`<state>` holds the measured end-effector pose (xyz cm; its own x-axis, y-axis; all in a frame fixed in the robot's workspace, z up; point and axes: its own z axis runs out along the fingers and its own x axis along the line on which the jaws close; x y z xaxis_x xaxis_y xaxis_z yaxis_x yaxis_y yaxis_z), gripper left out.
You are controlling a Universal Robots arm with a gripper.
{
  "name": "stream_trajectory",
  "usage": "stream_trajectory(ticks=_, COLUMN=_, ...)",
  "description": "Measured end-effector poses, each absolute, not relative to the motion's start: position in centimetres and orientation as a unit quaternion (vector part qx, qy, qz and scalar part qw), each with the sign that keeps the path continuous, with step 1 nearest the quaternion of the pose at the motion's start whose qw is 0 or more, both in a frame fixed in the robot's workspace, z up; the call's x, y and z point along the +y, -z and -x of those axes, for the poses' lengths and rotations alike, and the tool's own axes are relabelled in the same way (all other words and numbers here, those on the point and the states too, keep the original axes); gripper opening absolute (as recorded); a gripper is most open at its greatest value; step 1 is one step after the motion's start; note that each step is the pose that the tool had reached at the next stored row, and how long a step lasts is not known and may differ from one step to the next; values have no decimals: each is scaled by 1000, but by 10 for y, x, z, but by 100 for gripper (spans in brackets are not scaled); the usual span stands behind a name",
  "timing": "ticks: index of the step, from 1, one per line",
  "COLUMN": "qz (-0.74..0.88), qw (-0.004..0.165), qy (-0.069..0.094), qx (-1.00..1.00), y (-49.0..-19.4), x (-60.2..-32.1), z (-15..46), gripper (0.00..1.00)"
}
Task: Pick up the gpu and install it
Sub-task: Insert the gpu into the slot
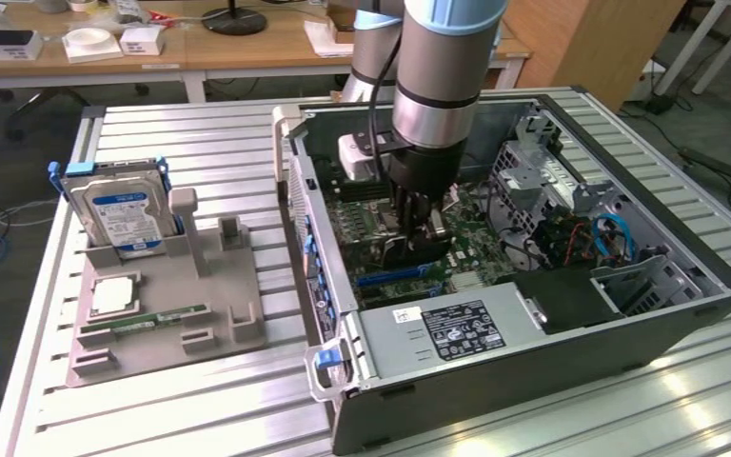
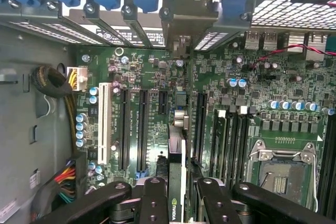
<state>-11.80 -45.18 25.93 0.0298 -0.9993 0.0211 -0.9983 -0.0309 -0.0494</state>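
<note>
Presently the claw (image 2: 181, 195) clamps the gpu (image 2: 177, 163) edge-on over the motherboard (image 2: 247, 103).

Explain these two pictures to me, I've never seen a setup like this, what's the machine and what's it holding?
The machine is a robot arm reaching down into an open computer case lying on a slatted metal table. One picture comes from a camera off the arm, the other from a camera on its wrist, looking at the motherboard. The gripper is closed on the gpu, a black card seen edge-on over the black slots. On the exterior view's left, a grey holder carries a hard drive with a blue label and a memory stick.
</note>
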Motion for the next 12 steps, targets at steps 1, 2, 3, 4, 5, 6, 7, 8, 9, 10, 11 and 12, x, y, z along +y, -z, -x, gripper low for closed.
stream_trajectory(ticks=1, qz=718, qw=10, qy=25, qx=696, y=-259, x=-452, z=118, gripper=26)
stream_trajectory(ticks=2, qz=717, qw=10, qy=25, qx=696, y=-258, x=-452, z=118, gripper=26)
stream_trajectory(ticks=3, qz=718, qw=10, qy=25, qx=696, y=-258, x=-452, z=118, gripper=26)
stream_trajectory(ticks=4, qz=718, qw=10, qy=25, qx=696, y=-257, x=-452, z=118, gripper=26)
stream_trajectory(ticks=5, qz=718, qw=10, qy=25, qx=696, y=-257, x=-452, z=118, gripper=26)
stream_trajectory(ticks=6, qz=717, qw=10, qy=25, qx=696, y=-256, x=-452, z=119, gripper=26)
stream_trajectory(ticks=7, qz=718, qw=10, qy=25, qx=696, y=-256, x=-452, z=119, gripper=26)
stream_trajectory(ticks=8, qz=718, qw=10, qy=25, qx=696, y=-255, x=-452, z=119, gripper=26)
stream_trajectory(ticks=9, qz=718, qw=10, qy=25, qx=696, y=-255, x=-452, z=119, gripper=26)
stream_trajectory(ticks=10, qz=717, qw=10, qy=25, qx=696, y=-254, x=-452, z=119, gripper=26)
stream_trajectory(ticks=11, qz=718, qw=10, qy=25, qx=696, y=-254, x=-452, z=119, gripper=26)
stream_trajectory(ticks=12, qz=718, qw=10, qy=25, qx=696, y=-254, x=-452, z=119, gripper=26)
